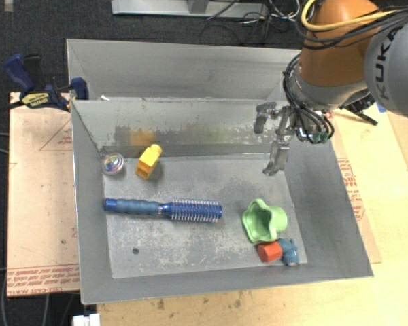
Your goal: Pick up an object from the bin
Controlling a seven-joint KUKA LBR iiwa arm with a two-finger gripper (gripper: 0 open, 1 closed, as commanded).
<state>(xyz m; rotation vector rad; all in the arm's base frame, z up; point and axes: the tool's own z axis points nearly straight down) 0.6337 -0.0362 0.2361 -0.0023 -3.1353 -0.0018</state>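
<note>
Landmark: blue hairbrush (164, 209), flat on the floor of the grey bin (190, 66), handle to the left, bristles to the right.
Gripper (273, 156): up and to the right of the hairbrush's bristle end, close to the back wall, over bare floor.
Grip: cannot tell if spread or pressed together.
Nearest thing: green floppy cup shape (263, 221), just to the right of the hairbrush's bristle end, below the gripper and apart from it.
Orange block (269, 251): right of the hairbrush and a bit lower, touching the bottom of the green cup shape.
Small blue thing (289, 252): just beside the orange block, on the side away from the hairbrush.
Yellow block (148, 161): above the hairbrush's handle, near the back wall.
Shiny round thing (113, 164): above the tip of the hairbrush's handle, near the yellow block.
Arm's orange cover (336, 32): far up and right of the hairbrush, with cables hanging down to the gripper.
</note>
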